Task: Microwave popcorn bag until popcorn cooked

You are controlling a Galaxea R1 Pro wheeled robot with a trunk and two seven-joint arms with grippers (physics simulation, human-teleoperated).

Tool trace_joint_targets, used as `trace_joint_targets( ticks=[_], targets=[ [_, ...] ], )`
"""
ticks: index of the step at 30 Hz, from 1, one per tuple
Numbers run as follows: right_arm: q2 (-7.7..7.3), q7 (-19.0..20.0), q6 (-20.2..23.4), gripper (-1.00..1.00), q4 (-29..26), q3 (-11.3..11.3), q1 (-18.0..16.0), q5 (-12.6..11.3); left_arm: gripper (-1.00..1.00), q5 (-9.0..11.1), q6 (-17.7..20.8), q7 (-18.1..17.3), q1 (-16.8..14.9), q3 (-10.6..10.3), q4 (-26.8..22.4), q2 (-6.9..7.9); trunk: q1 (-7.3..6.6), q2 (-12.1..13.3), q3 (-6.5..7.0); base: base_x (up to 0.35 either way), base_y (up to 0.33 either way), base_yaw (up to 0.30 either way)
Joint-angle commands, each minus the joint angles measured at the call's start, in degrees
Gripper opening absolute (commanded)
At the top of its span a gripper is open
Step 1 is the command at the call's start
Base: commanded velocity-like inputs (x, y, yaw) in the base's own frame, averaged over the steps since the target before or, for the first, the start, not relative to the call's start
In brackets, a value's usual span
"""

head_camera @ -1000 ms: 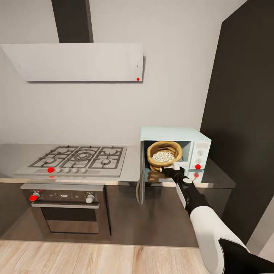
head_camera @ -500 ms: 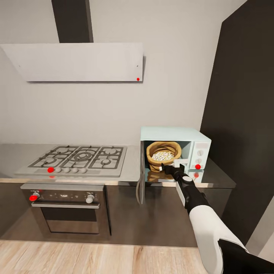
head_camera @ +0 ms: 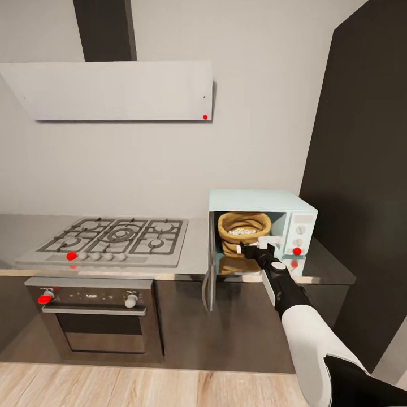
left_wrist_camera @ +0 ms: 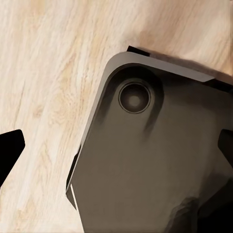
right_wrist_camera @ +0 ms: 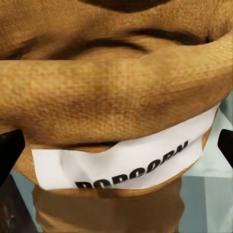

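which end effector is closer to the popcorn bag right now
Right. The right end effector is at the front of the popcorn bag in the open microwave; the left wrist camera looks down at wood floor, away from it.

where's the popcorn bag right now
In the head view the popcorn bag sits inside the open microwave on the countertop, right of the stove, with the right gripper at its front.

1 microwave (head_camera: 261,200), 1 popcorn bag (head_camera: 243,233), 1 oven (head_camera: 90,316), 1 hob (head_camera: 107,240) — 5 burners.
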Motion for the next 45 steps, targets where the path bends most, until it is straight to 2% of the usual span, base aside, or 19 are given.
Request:
trace_joint_targets(
  ticks=[1, 9, 21, 31, 45],
  targets=[
    [0.10, 0.54, 0.18, 1.00, -0.13, -0.48, -0.06, 0.58, 1.00, 0.17, -0.10, 0.14, 0.02, 0.08, -0.09, -0.02, 0.02, -0.04, -0.06, 0.126, 0.000, 0.000],
    [0.16, 0.71, 0.29, 1.00, -2.37, -0.52, -0.04, 0.41, 1.00, 0.17, -0.11, 0.15, 0.02, 0.08, -0.09, -0.10, 0.02, -0.04, -0.06, 0.018, 0.000, 0.000],
    [0.35, 0.50, 0.68, 1.00, -2.82, -0.40, -0.04, 0.23, 1.00, 0.17, -0.05, 0.15, 0.02, 0.08, -0.09, -0.11, 0.02, -0.04, -0.06, 0.002, 0.000, 0.000],
    [0.19, 0.10, 0.45, 1.00, -2.84, -0.39, -0.04, 0.22, 1.00, 0.16, -0.03, 0.06, 0.02, 0.02, -0.08, -0.02, 0.02, -0.04, -0.06, 0.256, 0.000, 0.000],
    [-0.17, 0.16, 0.76, 1.00, -2.94, -0.62, -0.04, 0.22, 1.00, 0.33, -0.03, 0.15, 0.02, 0.01, -0.09, -0.05, 0.02, -0.04, -0.06, 0.055, -0.029, 0.000]
  ],
)
